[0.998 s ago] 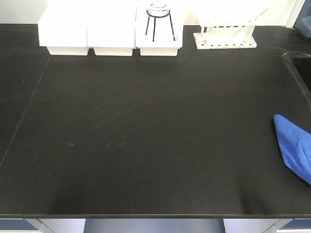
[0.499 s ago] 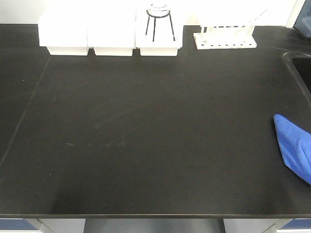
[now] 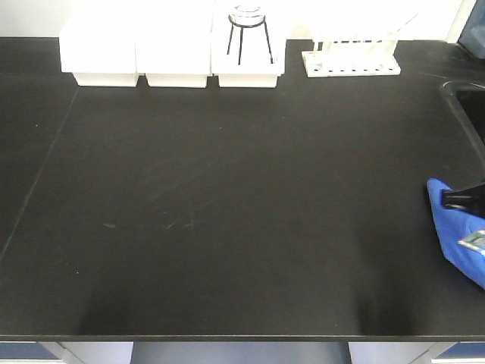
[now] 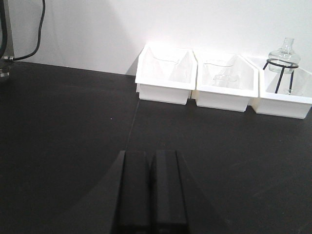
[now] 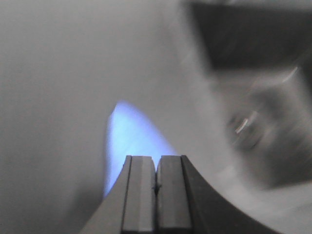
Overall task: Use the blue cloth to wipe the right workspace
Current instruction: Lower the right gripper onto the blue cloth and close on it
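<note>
The blue cloth (image 3: 453, 227) lies crumpled on a black benchtop (image 3: 242, 212) at the right edge of the front view. A dark part of my right arm (image 3: 464, 199) reaches in over its top corner. The right wrist view is blurred by motion. There the right gripper (image 5: 156, 163) is shut with its fingers pressed together, and the blue cloth (image 5: 130, 139) lies just beyond and left of the tips. My left gripper (image 4: 150, 156) is shut and empty, low over the bench. The right workspace is in view.
Three white bins (image 3: 173, 47) line the back wall, one holding a glass flask on a black tripod (image 3: 248, 30). A white test-tube rack (image 3: 350, 59) stands beside them. A sink (image 3: 468, 106) opens at the far right. A black cable (image 4: 35, 34) hangs at the left.
My right arm has come into the front view at the right edge, over the blue cloth. The cloth itself has not moved.
</note>
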Robot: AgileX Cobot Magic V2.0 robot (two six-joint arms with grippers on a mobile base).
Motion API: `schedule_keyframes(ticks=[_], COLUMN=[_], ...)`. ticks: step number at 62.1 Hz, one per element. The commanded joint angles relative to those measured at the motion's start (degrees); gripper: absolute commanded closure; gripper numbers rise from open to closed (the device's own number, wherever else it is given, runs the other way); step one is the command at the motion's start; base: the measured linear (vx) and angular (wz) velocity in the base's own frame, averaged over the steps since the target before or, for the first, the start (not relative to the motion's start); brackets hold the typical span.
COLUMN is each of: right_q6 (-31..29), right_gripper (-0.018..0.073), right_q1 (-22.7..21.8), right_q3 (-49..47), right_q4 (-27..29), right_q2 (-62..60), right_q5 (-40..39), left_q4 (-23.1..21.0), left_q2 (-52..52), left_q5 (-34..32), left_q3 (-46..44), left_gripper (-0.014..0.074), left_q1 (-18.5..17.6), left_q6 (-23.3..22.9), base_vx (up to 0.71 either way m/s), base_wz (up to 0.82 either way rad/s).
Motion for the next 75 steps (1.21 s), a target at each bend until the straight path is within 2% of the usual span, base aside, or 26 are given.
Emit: schedule_keyframes(ticks=[1,17,26,34,47,55,63,69,75], right_q6=[1.06,0.32,-2.14,-2.59,-3.18,-2.42,-0.82,5.16,10.58], right_gripper=[0.0561,0.055,0.0486,0.0377,0.0131,0.0059,0.0067,0.0088,0.0112], right_q1=[-0.39,-0.33,-0.33,-0.33,-0.33,-0.33,-0.33,-0.33,-0.33], right_q3=[-1.95,-1.88,-1.87,-1.87,-1.87,-1.87,-2.0,-2.0,-2.0], right_q4=[-2.51,-2.51,-2.51,-1.79,-2.05,-2.79,-9.05,-16.62,-23.63], right_q2=[2.61,4.19,4.19,4.19,7.97,13.17,17.95,20.99,22.46], right_q5=[-1.85,2.22,3.14,2.08,1.95,-0.38,1.36,5.62,5.79], left_q4=[-0.02,-0.02,-0.02,-0.02,-0.02,-0.02,-0.02,-0.02,-0.02], left_q2=[-0.93,-0.93,-0.93,-0.93,-0.93,-0.93,-0.93,-0.93,-0.93], left_q5=[-4.78,-4.78,-4.78,-4.78,-4.78,-4.78,-4.78,-4.78,-4.78], left_q3=[1.75,1.75,1.75,1.75,1.75,1.75,1.75,1.75,1.75], left_gripper=[0.0602,0.0602,0.0602,0.0602,0.0602,0.0602,0.0602,0.0602,0.0602], left_q1=[-0.2,-0.2,-0.2,-0.2,-0.2,-0.2,-0.2,-0.2,-0.2], left_q6=[-0.49,-0.49,-0.49,-0.49,-0.49,-0.49,-0.49,-0.49,-0.49], base_vx=[0.0,0.0,0.0,0.0,0.0,0.0,0.0,0.0,0.0], base_wz=[0.0,0.0,0.0,0.0,0.0,0.0,0.0,0.0,0.0])
